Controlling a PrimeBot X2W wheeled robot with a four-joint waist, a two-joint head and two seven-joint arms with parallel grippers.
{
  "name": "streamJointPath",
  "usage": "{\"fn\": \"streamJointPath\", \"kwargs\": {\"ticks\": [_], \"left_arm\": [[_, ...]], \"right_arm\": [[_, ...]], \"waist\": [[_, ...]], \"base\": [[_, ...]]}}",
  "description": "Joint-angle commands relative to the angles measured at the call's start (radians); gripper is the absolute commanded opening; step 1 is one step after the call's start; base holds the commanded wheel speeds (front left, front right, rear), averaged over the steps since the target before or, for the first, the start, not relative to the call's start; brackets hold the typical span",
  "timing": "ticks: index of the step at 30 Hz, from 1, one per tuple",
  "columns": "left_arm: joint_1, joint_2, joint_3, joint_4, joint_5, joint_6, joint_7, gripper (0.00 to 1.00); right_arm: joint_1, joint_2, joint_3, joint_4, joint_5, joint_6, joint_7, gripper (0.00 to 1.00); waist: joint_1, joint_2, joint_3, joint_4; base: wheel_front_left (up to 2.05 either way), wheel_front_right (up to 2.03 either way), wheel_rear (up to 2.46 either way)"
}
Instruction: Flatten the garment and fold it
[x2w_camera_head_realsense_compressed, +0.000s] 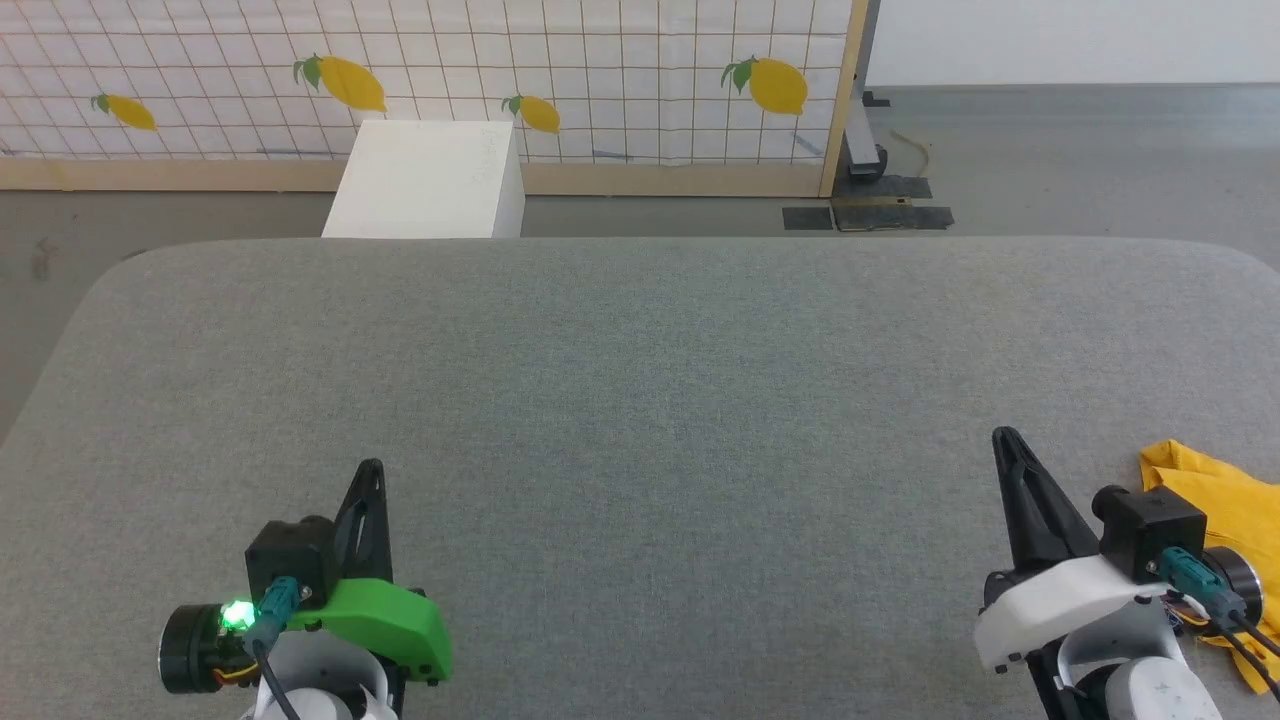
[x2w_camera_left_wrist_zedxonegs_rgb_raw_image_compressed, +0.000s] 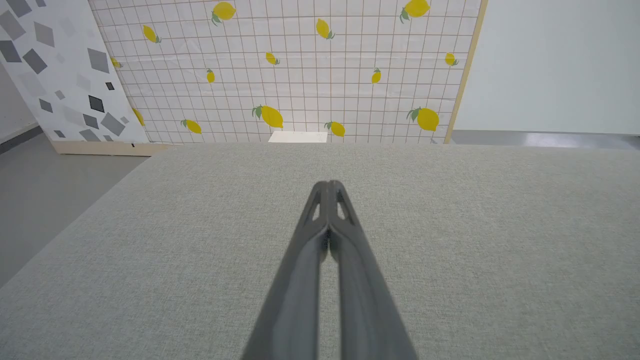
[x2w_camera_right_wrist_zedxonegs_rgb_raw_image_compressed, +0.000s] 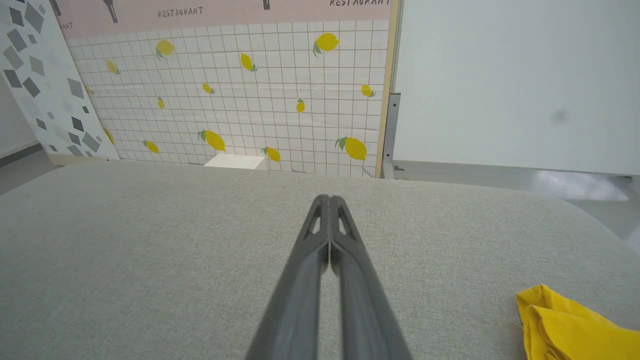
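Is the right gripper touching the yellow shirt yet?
Apart. The right wrist view shows the right gripper, shut, with bare table plainly between it and the garment at lower right.

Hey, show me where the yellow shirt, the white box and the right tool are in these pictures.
yellow shirt (x2w_camera_head_realsense_compressed: 1240, 500), head view, on its bunched cloth.
white box (x2w_camera_head_realsense_compressed: 425, 180), head view, middle of its white surface.
right tool (x2w_camera_right_wrist_zedxonegs_rgb_raw_image_compressed: 329, 199), right wrist view, where the shut fingertips meet.

Seen: grey mottled fabric tabletop (x2w_camera_head_realsense_compressed: 640, 380); mustard-yellow crumpled cloth garment (x2w_camera_head_realsense_compressed: 1240, 495); white gridded backdrop panel (x2w_camera_head_realsense_compressed: 620, 60), printed with yellow lemons.
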Motion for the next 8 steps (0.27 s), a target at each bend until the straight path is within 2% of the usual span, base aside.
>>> {"fn": "streamJointPath", "kwargs": {"ticks": [1, 8], "left_arm": [[0.014, -0.005, 0.003, -0.009, 0.015, -0.006, 0.005, 0.0], [0.016, -0.007, 0.006, -0.022, 0.026, -0.008, 0.019, 0.0]], "right_arm": [[0.015, 0.0, 0.004, -0.012, -0.01, -0.001, 0.008, 0.0], [0.019, 0.0, 0.007, -0.028, -0.02, -0.001, 0.021, 0.0]], "waist": [[0.0, 0.0, 0.0, 0.0], [0.0, 0.0, 0.001, 0.001]], "base": [[0.0, 0.0, 0.0], [0.0, 0.0, 0.0]]}}
